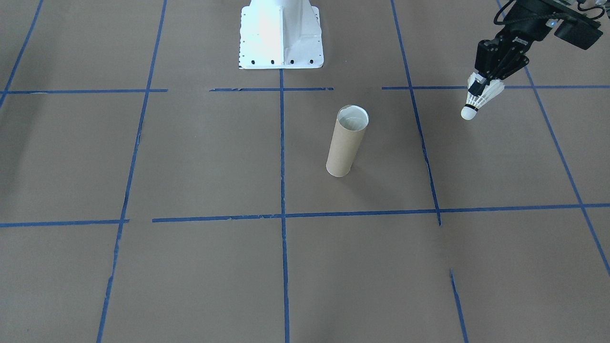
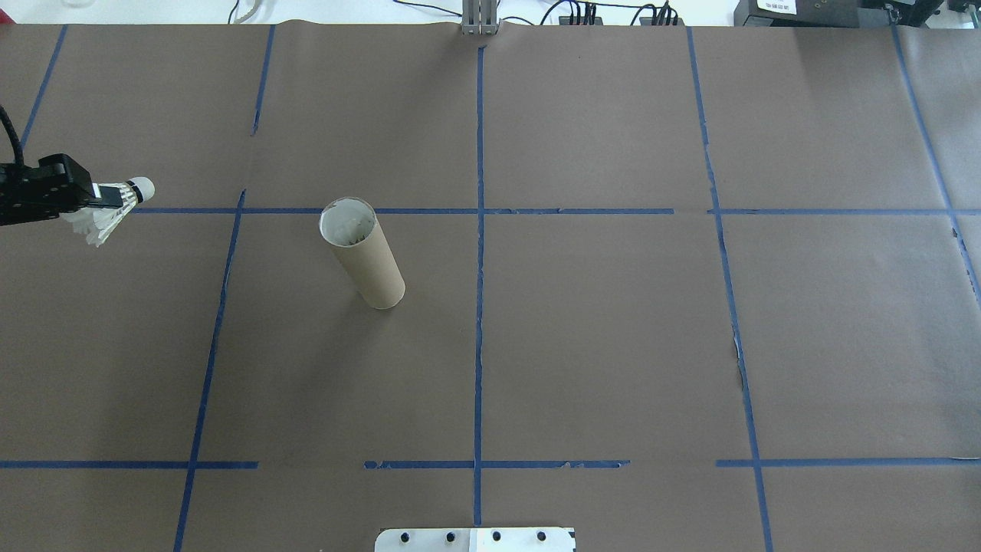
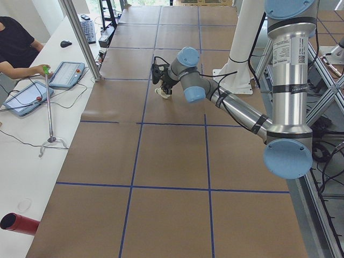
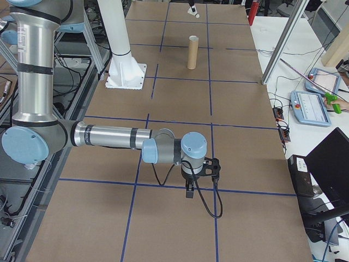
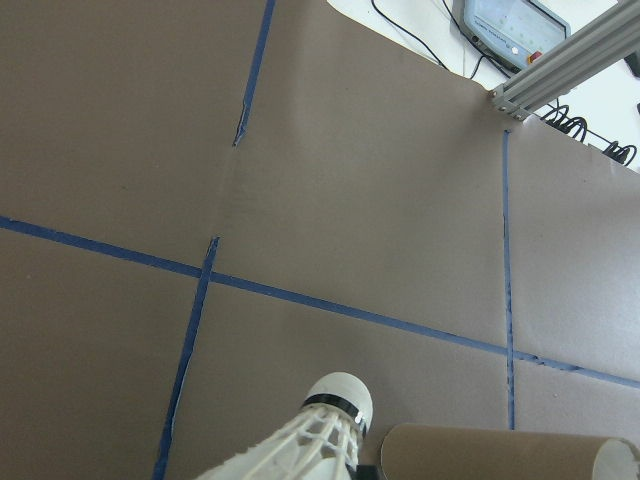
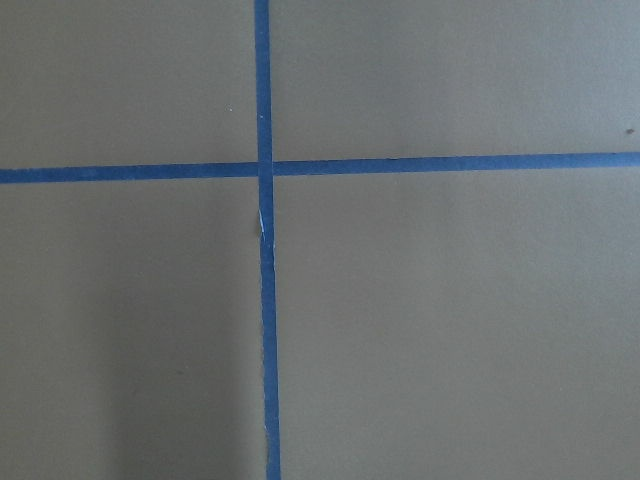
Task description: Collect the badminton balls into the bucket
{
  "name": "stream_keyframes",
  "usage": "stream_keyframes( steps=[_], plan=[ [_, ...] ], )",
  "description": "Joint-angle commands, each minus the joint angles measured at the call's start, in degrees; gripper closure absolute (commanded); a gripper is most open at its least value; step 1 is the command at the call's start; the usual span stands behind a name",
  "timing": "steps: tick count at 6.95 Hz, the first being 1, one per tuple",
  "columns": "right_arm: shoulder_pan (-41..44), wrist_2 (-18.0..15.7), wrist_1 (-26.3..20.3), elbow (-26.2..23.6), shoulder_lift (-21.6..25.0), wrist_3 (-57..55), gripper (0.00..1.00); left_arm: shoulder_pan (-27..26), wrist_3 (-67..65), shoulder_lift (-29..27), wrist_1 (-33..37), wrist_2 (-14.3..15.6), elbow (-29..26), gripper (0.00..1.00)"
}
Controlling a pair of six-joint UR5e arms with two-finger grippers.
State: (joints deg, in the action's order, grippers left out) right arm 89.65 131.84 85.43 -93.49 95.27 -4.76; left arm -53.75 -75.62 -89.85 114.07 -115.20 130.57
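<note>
- The left hand [image 1: 481, 82] is closed on the shuttlecock [image 1: 479, 99], pinching it by the feather skirt and holding it up off the desk [image 1: 200, 157].
- The shuttlecock's long axis is tilted, with the rounded cork tip leading away from the hand and partly downward and the feathers back between the black fingers.
- From this hand the tube [image 2: 362, 251] lies off to the side, toward the middle of the desk and well apart. The wrist view catches its brown wall just past the cork tip.
- The tube stands upright with its round mouth open to the top, so I judge the carry must go sideways to above that mouth, with the cork turned to point down.
- The left arm is clearly the nearer one. The right hand [image 4: 190, 192] hangs high over a tape crossing at the far end of the desk, and I cannot tell how far open it is.
- The feathers look light, stiff and crushable, the cork smooth. The tube is matte cardboard, whitish inside, narrow and tall, likely easy to tip.
- Brown paper with blue tape lines covers the desk.
</note>
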Motion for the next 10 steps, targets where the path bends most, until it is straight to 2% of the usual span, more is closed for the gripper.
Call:
stream_keyframes(
  steps=[1,2,3,5,6,7,8,10],
  plan=[
    [0.0,0.0,0.0,0.06,0.0,0.02,0.0,6.61,2.31,-17.26,-31.71,6.63,5.73,1.0],
    [0.0,0.0,0.0,-0.03,0.0,0.02,0.0,10.82,3.36,-31.12,-52.17,10.48,5.31,1.0],
    [0.0,0.0,0.0,-0.03,0.0,0.02,0.0,13.99,3.98,-38.31,-60.99,14.26,4.78,1.0],
    [0.0,0.0,0.0,-0.03,0.0,-0.07,0.0,15.6,4.16,-45.11,-63.09,14.21,-1.51,1.0],
    [0.0,0.0,0.0,-0.03,0.0,-0.07,0.0,15.61,7.12,-50.28,-64.32,13.86,-7.99,1.0],
    [0.0,0.0,0.0,-0.03,0.0,-0.07,0.0,15.61,12.81,-54.51,-67.72,13.86,-10.92,1.0],
    [0.0,0.0,0.0,-0.03,0.0,0.02,0.0,15.61,18.69,-56.21,-69.5,13.95,-12.08,1.0],
    [0.0,0.0,0.0,-0.03,0.09,-0.07,0.0,15.87,21.38,-58.4,-72.82,14.12,-14.19,1.0]
  ],
)
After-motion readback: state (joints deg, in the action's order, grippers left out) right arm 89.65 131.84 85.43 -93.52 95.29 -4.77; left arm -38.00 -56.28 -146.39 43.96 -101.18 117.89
